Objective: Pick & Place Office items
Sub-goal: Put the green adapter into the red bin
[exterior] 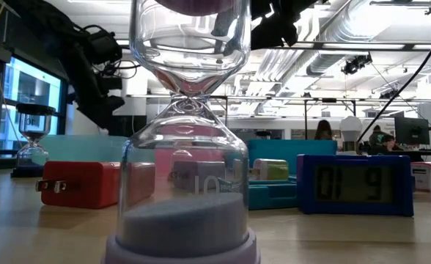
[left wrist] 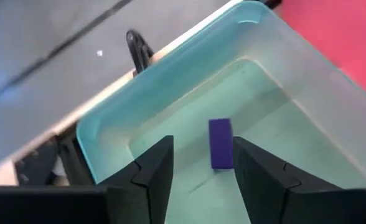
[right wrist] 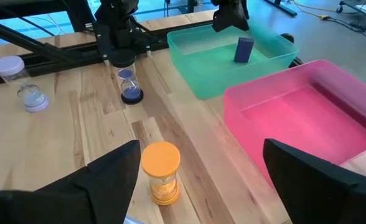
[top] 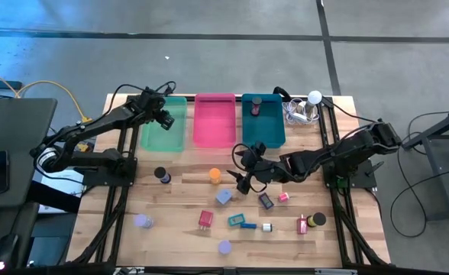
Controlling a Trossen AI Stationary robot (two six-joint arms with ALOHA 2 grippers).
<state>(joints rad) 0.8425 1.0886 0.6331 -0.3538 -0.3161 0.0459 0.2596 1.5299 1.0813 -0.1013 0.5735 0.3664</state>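
Left wrist view shows a small purple rectangular block (left wrist: 220,144) standing in the translucent green plastic tray (left wrist: 170,68), just below the left gripper (left wrist: 203,163), fingers part open, empty. Right gripper (top: 247,177) hovers wide open above an orange-capped hourglass (right wrist: 160,172).

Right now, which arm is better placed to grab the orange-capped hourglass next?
The right. Its gripper hovers over the table middle with jaws open, and the orange-capped hourglass stands just ahead of it. The left gripper is off over the green tray, jaws part open above a purple block.
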